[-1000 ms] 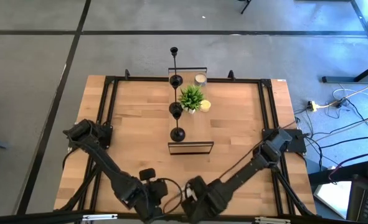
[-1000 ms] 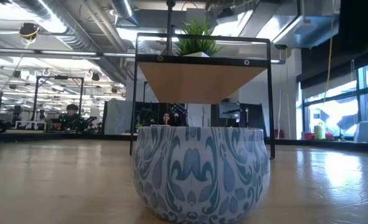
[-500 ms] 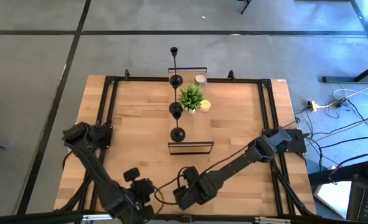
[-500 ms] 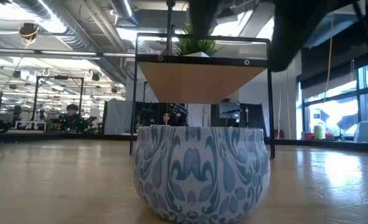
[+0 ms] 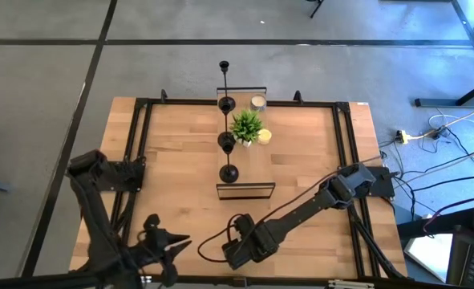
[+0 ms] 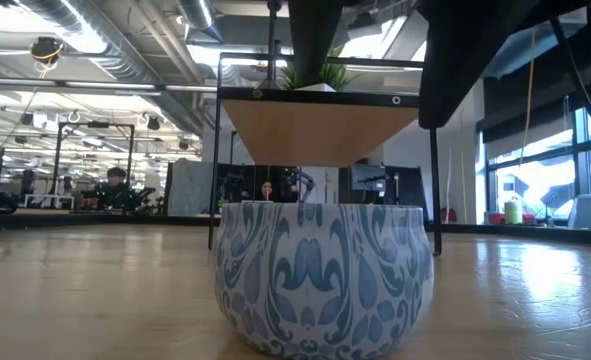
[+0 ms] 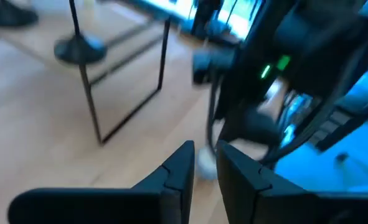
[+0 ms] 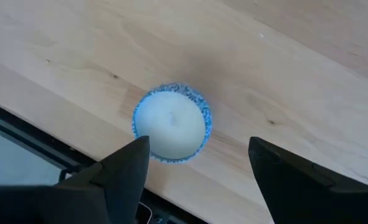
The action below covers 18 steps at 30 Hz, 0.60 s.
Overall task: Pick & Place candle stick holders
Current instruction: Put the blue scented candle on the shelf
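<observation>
Standing candle stick holders [image 5: 228, 141] beyond right claw [image 5: 235, 250]

Bright, even daylight; left wrist view heavily motion-blurred.

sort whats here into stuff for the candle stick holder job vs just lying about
For the job:
- three thin black metal candle stick holders on the small raised wooden shelf

Lying about:
- little green potted plant
- blue-patterned round candle tin
- small white candle
- small yellow candle

Pale smooth wood table [image 5: 172, 177]
</observation>
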Tool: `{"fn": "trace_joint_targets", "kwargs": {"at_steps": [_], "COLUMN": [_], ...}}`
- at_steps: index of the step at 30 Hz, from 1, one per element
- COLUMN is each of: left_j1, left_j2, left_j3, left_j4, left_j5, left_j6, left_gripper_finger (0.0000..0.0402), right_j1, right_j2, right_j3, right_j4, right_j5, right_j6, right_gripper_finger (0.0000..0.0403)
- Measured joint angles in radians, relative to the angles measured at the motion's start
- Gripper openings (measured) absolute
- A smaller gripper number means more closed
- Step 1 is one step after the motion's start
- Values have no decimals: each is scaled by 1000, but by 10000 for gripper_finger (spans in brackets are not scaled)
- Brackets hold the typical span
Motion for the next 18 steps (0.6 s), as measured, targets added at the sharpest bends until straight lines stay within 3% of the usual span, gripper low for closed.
{"fn": "trace_joint_targets", "kwargs": {"at_steps": [5, 18], "left_j1": [-20, -20], "left_j2": [-65, -94], "left_j3": [0, 0], "left_j4": [1, 3], "left_j5": [-93, -82], "left_j6": [18, 82], "left_gripper_finger": [63, 72], "right_j1": [-2, 0], "right_j2": [21, 48], "right_j3": [0, 0], "right_j4": [26, 47], "right_j5": [-17, -53], "right_j6": [-27, -36], "right_gripper_finger": [256, 233]}}
